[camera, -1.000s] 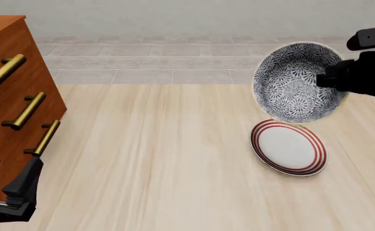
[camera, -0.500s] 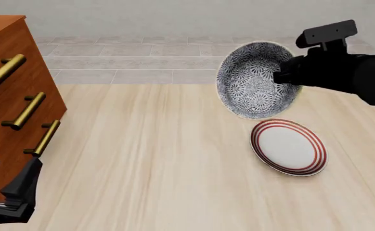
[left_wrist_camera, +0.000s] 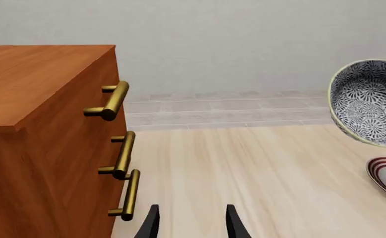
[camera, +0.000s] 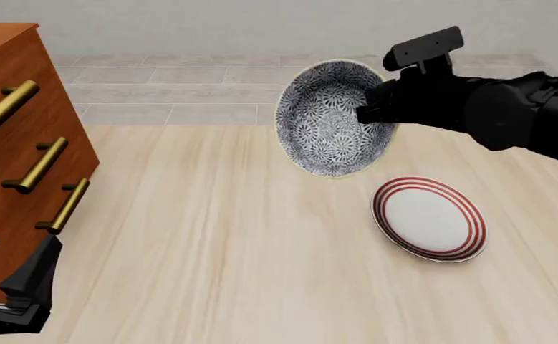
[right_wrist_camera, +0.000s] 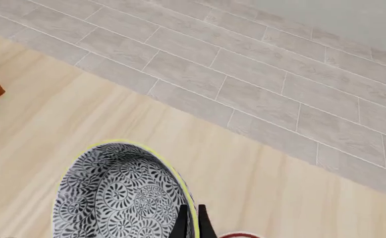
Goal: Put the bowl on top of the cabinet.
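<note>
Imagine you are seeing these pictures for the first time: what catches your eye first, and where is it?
The blue-and-white patterned bowl hangs tilted in mid-air, pinched at its rim by the right hand, above the table. Below it lies a red-ringed plate; at far left stands the tall wooden cabinet.

Bare table (camera: pixel 212 236) lies between cabinet (camera: pixel 11 143) and plate (camera: pixel 430 218); cabinet top apparently bare.

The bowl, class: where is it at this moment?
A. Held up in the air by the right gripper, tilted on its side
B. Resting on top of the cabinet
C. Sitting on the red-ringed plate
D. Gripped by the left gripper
A: the bowl hangs tilted above the table, its rim pinched by the right gripper, off the plate and short of the cabinet.
</note>
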